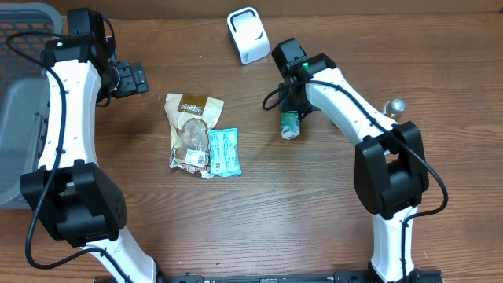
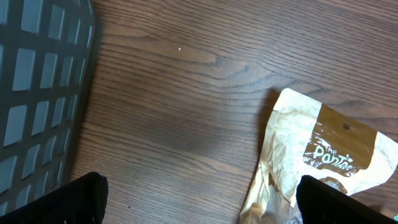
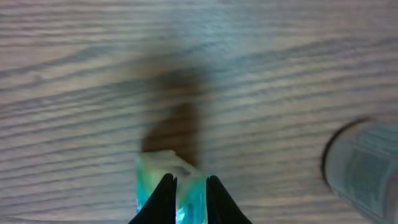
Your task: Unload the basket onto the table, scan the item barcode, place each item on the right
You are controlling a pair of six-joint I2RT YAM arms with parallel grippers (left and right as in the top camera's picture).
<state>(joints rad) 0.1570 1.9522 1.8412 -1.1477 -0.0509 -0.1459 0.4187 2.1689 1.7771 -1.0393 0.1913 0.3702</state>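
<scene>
Green tube [image 1: 291, 124] is being grasped by the clenched right gripper [image 3: 188, 198], near the white barcode scanner [image 1: 247, 35], on its robot-facing side above the desk [image 1: 314, 220]. Left gripper [image 1: 130, 79] is being held fully released, well apart from the scanner.

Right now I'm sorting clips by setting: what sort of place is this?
Probably a mock checkout bench: white barcode scanner and brown snack bag on a wooden table, green tube in the right gripper, grey basket alongside.

I see a grey slatted plastic basket [image 1: 16, 110] on the brown wooden table's [image 1: 275, 204] left; a brown paper pouch [image 1: 191, 126] touches a teal packet [image 1: 225, 151].
</scene>
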